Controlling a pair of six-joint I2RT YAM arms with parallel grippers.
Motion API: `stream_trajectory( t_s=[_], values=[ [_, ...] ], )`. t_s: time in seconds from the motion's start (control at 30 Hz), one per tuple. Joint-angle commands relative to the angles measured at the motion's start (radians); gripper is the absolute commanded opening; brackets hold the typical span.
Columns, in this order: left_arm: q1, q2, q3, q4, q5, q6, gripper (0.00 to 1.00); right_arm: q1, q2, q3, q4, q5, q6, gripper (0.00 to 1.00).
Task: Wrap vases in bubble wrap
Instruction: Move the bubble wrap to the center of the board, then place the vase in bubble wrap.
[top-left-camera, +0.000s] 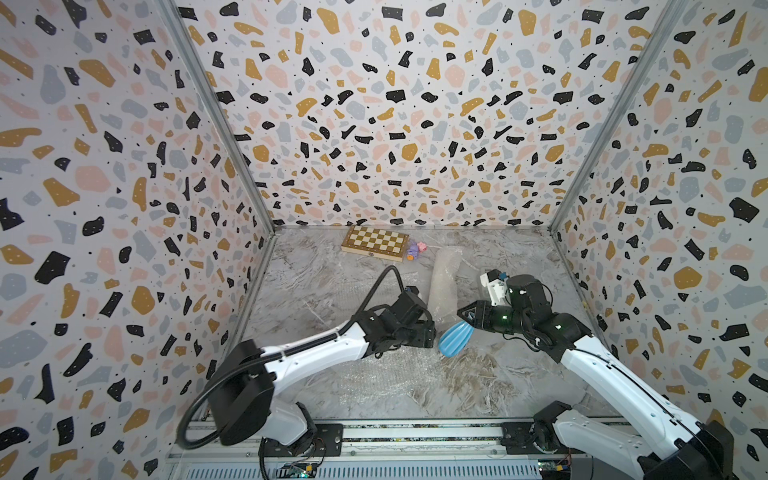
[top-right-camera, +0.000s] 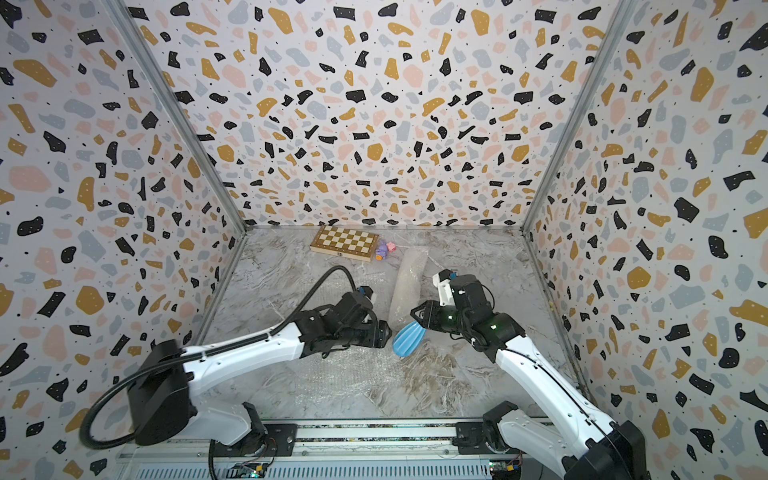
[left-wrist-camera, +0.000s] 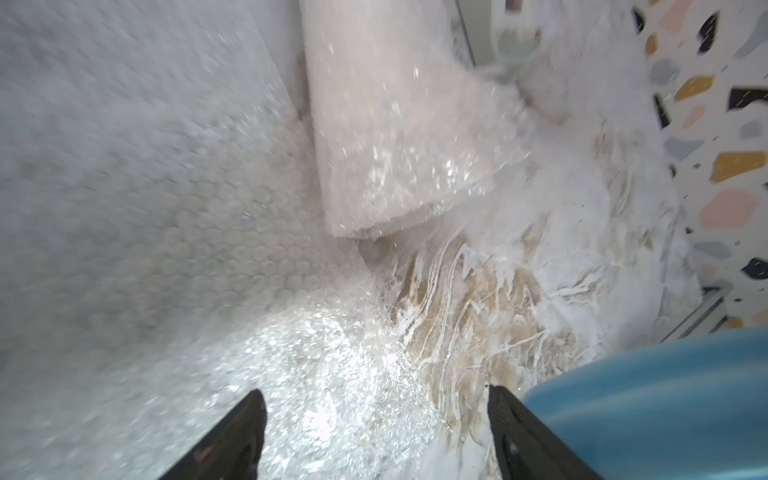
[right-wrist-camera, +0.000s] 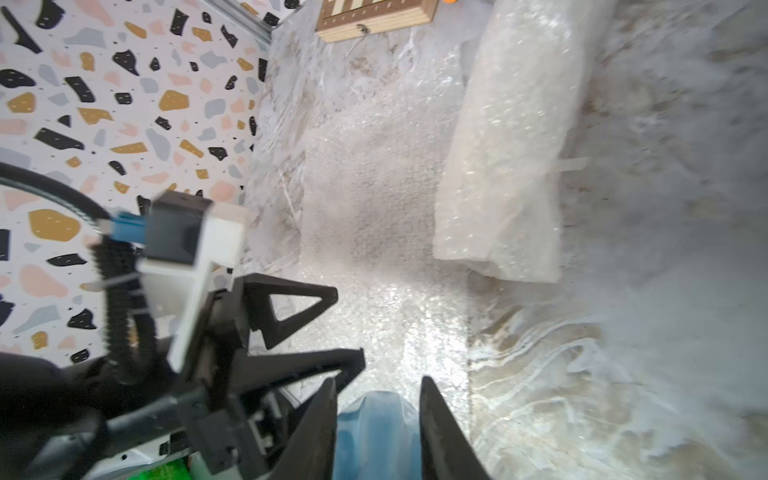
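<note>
Blue vase (top-left-camera: 454, 340) held by right hand (top-left-camera: 467, 318), left hand (left-wrist-camera: 376, 395) wide beside it, bubble-wrapped bundle (top-left-camera: 444, 282) behind, chessboard (top-left-camera: 374, 243) beyond.

No text, label or number can be read anywhere (the blurred wrist views may hide some).

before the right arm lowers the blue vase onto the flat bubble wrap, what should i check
1. right gripper shut on the blue vase at its neck: ok
2. left gripper open and empty: ok
3. left gripper clear of the vase: cannot tell, they sit very close
4. flat bubble wrap sheet spread out: ok
5. vase over the sheet rather than beside it: cannot tell
6. wrapped bundle apart from the vase: ok
</note>
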Motion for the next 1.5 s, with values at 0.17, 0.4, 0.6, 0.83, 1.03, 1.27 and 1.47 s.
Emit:
stream_trajectory(
  t_s=[0.17,0.4,0.6,0.83,1.03,1.27,1.47],
  values=[
    [0.048,-0.424,-0.108,-0.461,-0.271,-0.028,0.84,0.317,0.066,-0.178,0.485,0.198,0.444,0.3],
    [0.048,-0.57,-0.121,-0.592,-0.227,-0.048,0.85,0.43,0.274,-0.257,0.873,0.336,0.642,0.31],
    [0.048,-0.571,-0.107,-0.594,-0.182,0.003,0.87,0.46,0.548,-0.253,1.236,0.341,0.788,0.31],
    [0.049,-0.547,-0.178,-0.498,-0.173,-0.016,0.9,0.496,0.756,-0.247,1.475,0.424,0.879,0.31],
    [0.056,-0.468,-0.256,-0.385,-0.13,-0.043,0.93,0.51,0.815,-0.269,1.498,0.462,0.908,0.34],
    [0.061,-0.454,-0.399,-0.185,-0.068,-0.113,0.92,0.515,0.811,-0.294,1.474,0.496,0.911,0.46],
    [0.064,-0.378,-0.452,-0.078,-0.058,-0.107,0.9,0.519,0.742,-0.306,1.344,0.512,0.894,0.47]
  ],
)
